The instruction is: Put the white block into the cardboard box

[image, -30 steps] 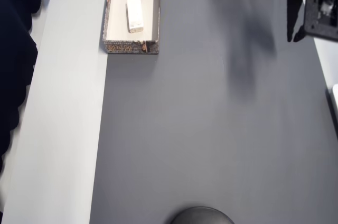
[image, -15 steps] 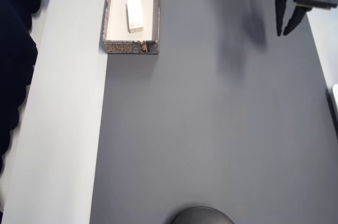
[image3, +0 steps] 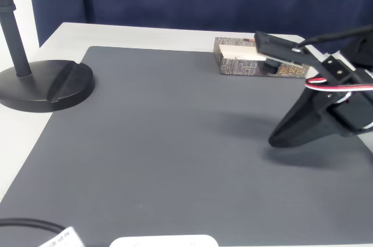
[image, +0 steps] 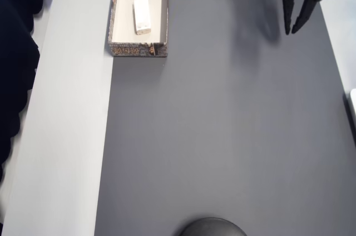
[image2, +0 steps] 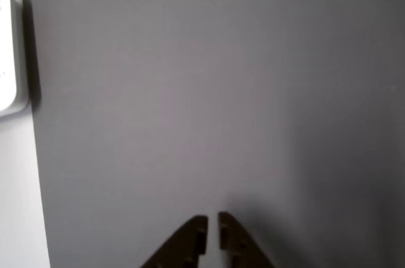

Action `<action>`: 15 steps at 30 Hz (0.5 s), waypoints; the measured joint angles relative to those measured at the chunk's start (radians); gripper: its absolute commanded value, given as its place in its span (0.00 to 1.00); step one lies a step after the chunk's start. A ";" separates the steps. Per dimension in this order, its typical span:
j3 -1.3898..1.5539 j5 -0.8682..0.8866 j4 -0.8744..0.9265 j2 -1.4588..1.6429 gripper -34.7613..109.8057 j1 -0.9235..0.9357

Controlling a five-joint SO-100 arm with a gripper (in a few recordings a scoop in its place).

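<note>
White block (image: 142, 15), a small plain bar, lies inside your cardboard box (image: 115, 21) at the overhead view's top left; the gripper (image: 295, 28) hangs top right, well apart, over bare grey mat (image: 222, 136). Your wrist view has the fingertips nearly touching, holding nothing. From the fixed view, the box (image3: 239, 64) sits at the mat's far edge.

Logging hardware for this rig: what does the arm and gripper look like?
Black plastic arm with a black gripper: two long fingers tapering to points, like a narrow V. Red, white and black servo wires loop at the wrist. In the overhead view a square black housing sits above the fingers. No markings legible.
</note>
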 measured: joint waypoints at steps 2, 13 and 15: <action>0.000 0.012 0.000 0.014 0.23 0.000; 0.104 0.008 0.055 0.232 0.23 0.000; 0.104 0.028 0.074 0.255 0.23 0.005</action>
